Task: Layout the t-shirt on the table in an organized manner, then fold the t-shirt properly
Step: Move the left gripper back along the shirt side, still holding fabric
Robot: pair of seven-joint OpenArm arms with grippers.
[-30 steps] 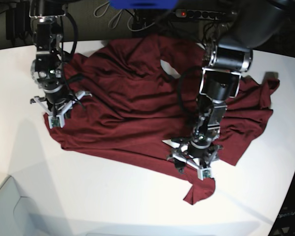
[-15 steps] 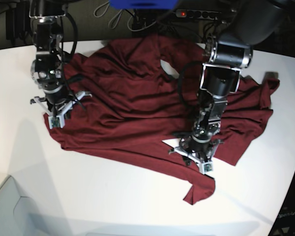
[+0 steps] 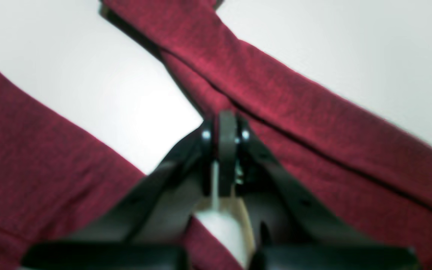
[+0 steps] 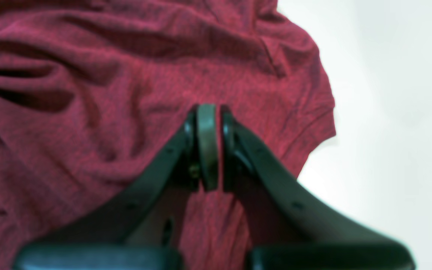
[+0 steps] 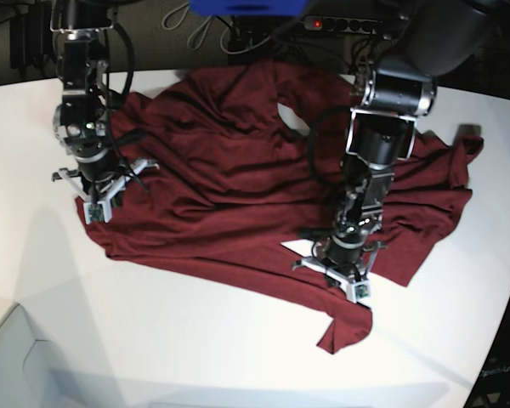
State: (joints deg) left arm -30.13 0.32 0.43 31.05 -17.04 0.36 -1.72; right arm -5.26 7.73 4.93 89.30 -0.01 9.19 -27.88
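The t-shirt [image 5: 229, 183] is a soft, matt knit cloth in dark maroon, its fine heathered weave showing close up in the wrist views, and it lies in loose rumpled folds. The table [image 5: 153, 340] is a smooth white surface with a faint sheen. The left gripper [image 3: 223, 127] and the right gripper [image 4: 206, 123] have fingers of matt black plastic with small bright metal screws and smooth rubbery-looking dark pads.

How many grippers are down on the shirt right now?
1. The right gripper is above the shirt on the base view's left; the left gripper is on its lower edge toward that view's right. None look hidden.
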